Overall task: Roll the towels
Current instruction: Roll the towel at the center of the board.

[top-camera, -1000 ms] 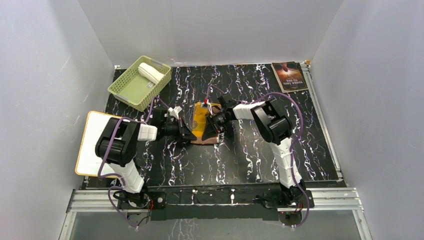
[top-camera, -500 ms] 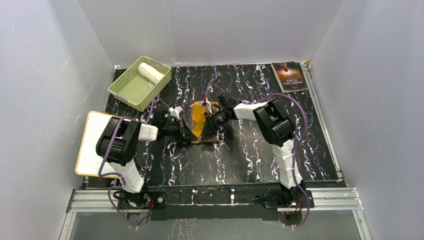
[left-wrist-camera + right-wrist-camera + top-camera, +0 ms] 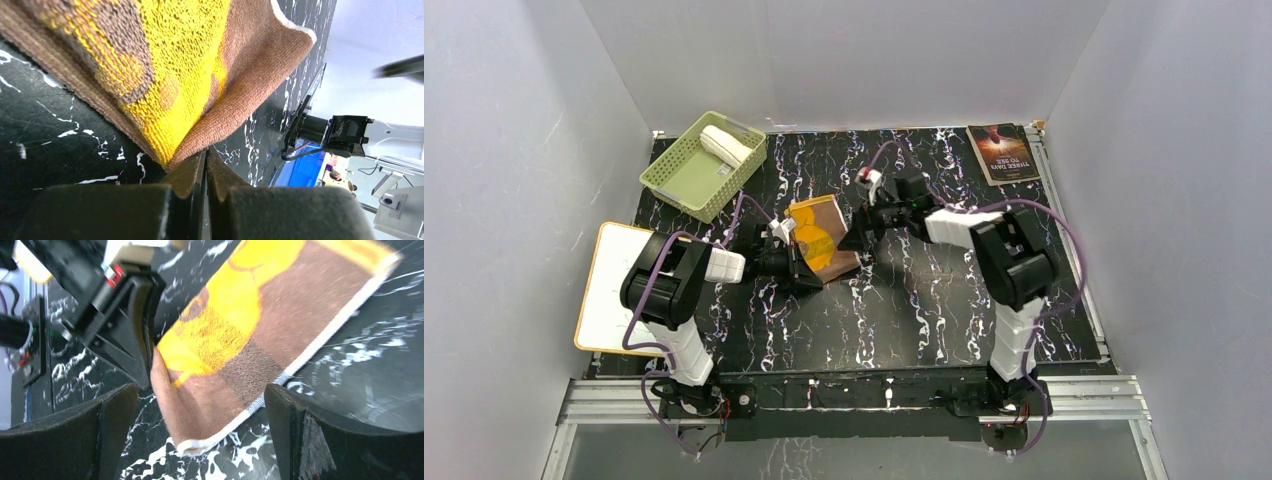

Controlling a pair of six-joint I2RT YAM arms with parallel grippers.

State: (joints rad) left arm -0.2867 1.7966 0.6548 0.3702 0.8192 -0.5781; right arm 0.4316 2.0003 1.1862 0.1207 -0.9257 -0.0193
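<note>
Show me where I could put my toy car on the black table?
The table is bare along the near strip between the two arm bases, at the back between the green basket and the book, and right of the right arm. The middle is crowded: the left gripper pinches the yellow-brown towel there, the right gripper open beside it.

The left arm (image 3: 669, 290) and right arm (image 3: 1014, 265) show white shells, black joints and looping purple cables (image 3: 1040, 412). The left gripper (image 3: 804, 266) and right gripper (image 3: 856, 238) are matte black.
</note>
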